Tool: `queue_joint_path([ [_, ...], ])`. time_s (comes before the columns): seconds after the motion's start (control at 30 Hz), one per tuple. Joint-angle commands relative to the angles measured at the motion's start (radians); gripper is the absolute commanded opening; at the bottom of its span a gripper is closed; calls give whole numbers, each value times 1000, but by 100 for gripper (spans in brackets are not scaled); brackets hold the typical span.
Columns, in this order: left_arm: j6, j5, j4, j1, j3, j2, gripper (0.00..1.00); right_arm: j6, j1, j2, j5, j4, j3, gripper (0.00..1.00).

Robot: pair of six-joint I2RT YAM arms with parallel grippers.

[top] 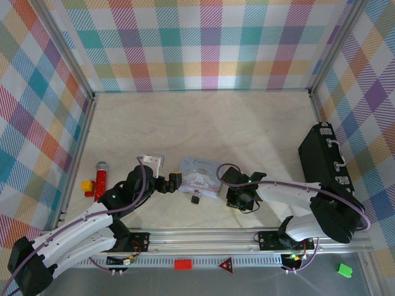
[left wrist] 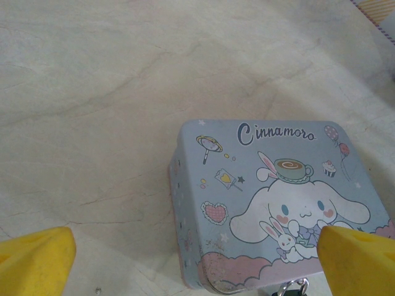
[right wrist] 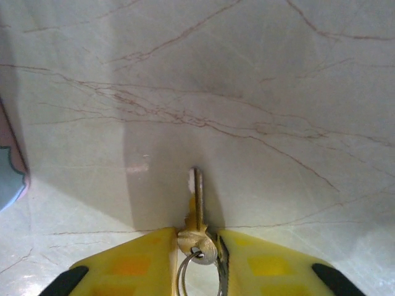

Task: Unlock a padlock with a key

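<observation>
Overhead view of a pale, marble-patterned table [top: 203,123] walled in pastel plaid. Near the middle, toward 6 o'clock: a pastel blue-and-pink cartoon tin [top: 199,172]. At 6 o'clock from the tin, just beside its near edge: the padlock [top: 195,200], tiny and black, lying on the table, apart from both claws. At 9 o'clock from the tin, just beside it: the left claw [top: 177,180]. At 3 o'clock from the tin, near it: the right claw [top: 241,197], pointed down at the table. Far out at 9 o'clock: a red-and-yellow toy [top: 97,180]. Far out at 3 o'clock, along the wall: a black case [top: 324,161].

From the left wrist: left claw [left wrist: 197,265] spread wide, gripping nothing. One yellow fingertip [left wrist: 34,262] at 7 o'clock, the other at 5 o'clock, the tin [left wrist: 278,197] right of centre. At 6 o'clock, cut by the lower edge: a silvery bit of the padlock [left wrist: 295,288].

From the right wrist: right claw [right wrist: 197,250] pressed together on the head of the key [right wrist: 198,197]. Thin greyish blade pointing to 12 o'clock, away from the yellow fingers [right wrist: 133,262]. Impossible to tell whether its tip touches the table. Hanging from the key's head: a metal key ring [right wrist: 181,279]. At 9 o'clock: a sliver of the tin [right wrist: 7,169].
</observation>
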Motion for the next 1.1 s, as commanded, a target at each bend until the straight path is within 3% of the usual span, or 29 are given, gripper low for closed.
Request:
queue_joint_path([
  [0.0, 15, -17, 23, -9, -1, 0, 100, 16, 23, 58, -2, 20, -14, 22],
  [0.47, 15, -18, 23, -10, 1, 8, 100, -6, 39, 28, 59, -33, 18, 6],
  [0.57, 16, -25, 22, -9, 2, 11, 100, -48, 39, -30, 105, -79, 39, 0],
  [0.7, 24, -60, 5, -10, 15, -4, 100, -201, 39, -193, 203, -102, 90, 0],
  [0.8, 18, -89, 5, -10, 15, -53, 100, -378, 38, -341, 234, 11, 87, 0],
  [0.9, -19, -77, -5, -10, 61, -73, 100, -573, 39, -457, 161, 289, 17, 0],
  [1.07, -89, 116, 67, -10, 185, 4, 100, -827, 39, -495, -57, 731, -95, 0],
])
